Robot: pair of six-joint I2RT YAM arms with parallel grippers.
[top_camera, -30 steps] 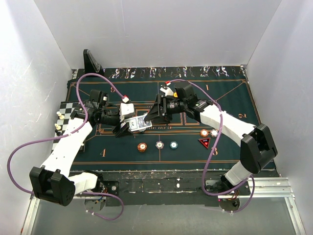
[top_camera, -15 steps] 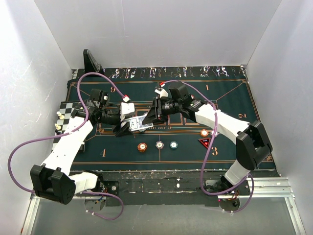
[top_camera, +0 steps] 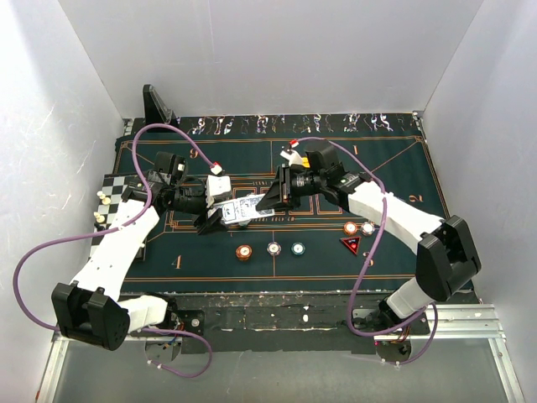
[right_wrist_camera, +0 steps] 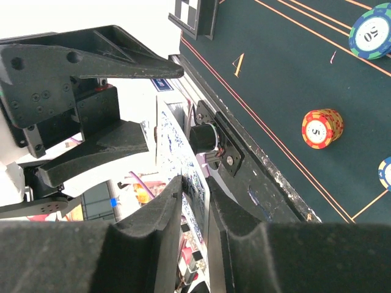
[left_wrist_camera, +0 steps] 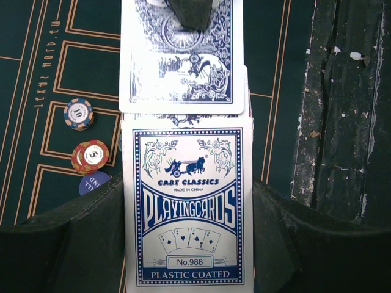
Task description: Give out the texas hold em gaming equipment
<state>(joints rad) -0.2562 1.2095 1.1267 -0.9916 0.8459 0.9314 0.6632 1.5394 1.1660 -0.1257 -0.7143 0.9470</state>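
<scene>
My left gripper (top_camera: 216, 214) is shut on a blue-and-white playing card box (top_camera: 237, 210), held above the mat; the left wrist view has the box (left_wrist_camera: 186, 232) filling the space between both fingers (left_wrist_camera: 73, 238). A blue-backed card (left_wrist_camera: 182, 67) sticks out of the box's far end. My right gripper (top_camera: 270, 200) is shut on that card (right_wrist_camera: 197, 177), seen edge-on between its pads. Three chips (top_camera: 273, 248) lie in a row on the mat near the front. Two more chips (top_camera: 358, 227) and a red triangular marker (top_camera: 351, 244) lie to the right.
The dark green, orange-lined mat (top_camera: 394, 168) covers the table. A black-and-white chequered board (top_camera: 113, 186) lies at the left edge, with a black stand (top_camera: 158, 105) at the back left. White walls close in three sides. Below the box lie chips (left_wrist_camera: 78, 113) and a blue disc (left_wrist_camera: 93, 182).
The right gripper's jaws have closed on the card at the box's mouth. The right arm has shifted slightly right, with the card drawn partly out. The left arm has stayed still.
</scene>
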